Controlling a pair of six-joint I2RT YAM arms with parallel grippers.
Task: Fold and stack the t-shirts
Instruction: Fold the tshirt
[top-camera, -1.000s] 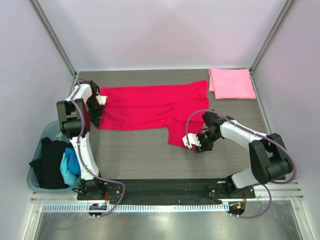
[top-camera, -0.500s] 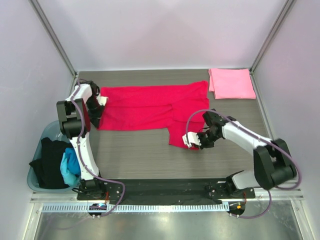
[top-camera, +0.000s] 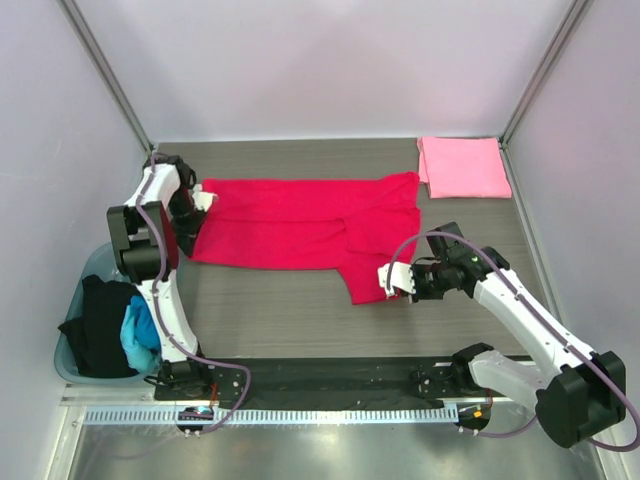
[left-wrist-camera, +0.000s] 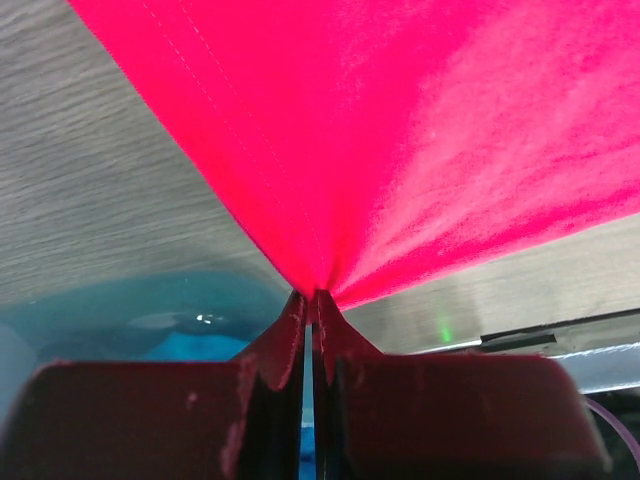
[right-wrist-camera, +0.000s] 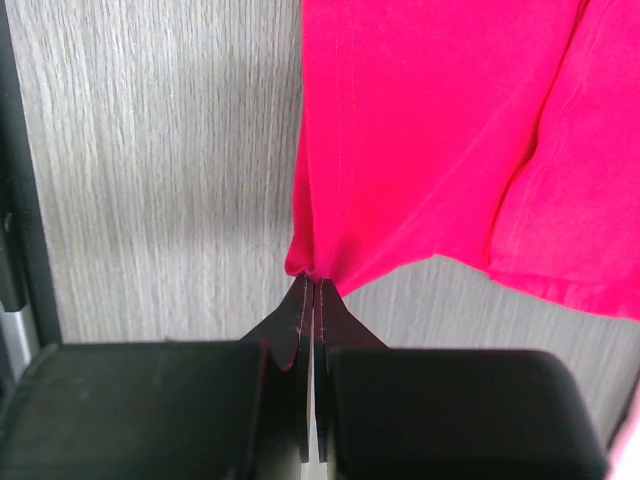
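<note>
On table (top-camera: 270, 305), centre: crimson t-shirt (top-camera: 290, 222). Left gripper (top-camera: 203, 199) pinched its left edge; right gripper (top-camera: 385, 283), lately apart, had clamped the near corner. Judged ready for folding.

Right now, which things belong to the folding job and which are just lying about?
Job: red t-shirt, held by left gripper and right gripper; folded pink t-shirt; black shirt and blue shirt in the tub.
Just there: tub, table.

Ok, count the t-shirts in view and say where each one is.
4. The crimson t-shirt is spread mid-table; pink t-shirt folded at the far right corner; black t-shirt and blue t-shirt bundled in the left bin, which may hide more.
</note>
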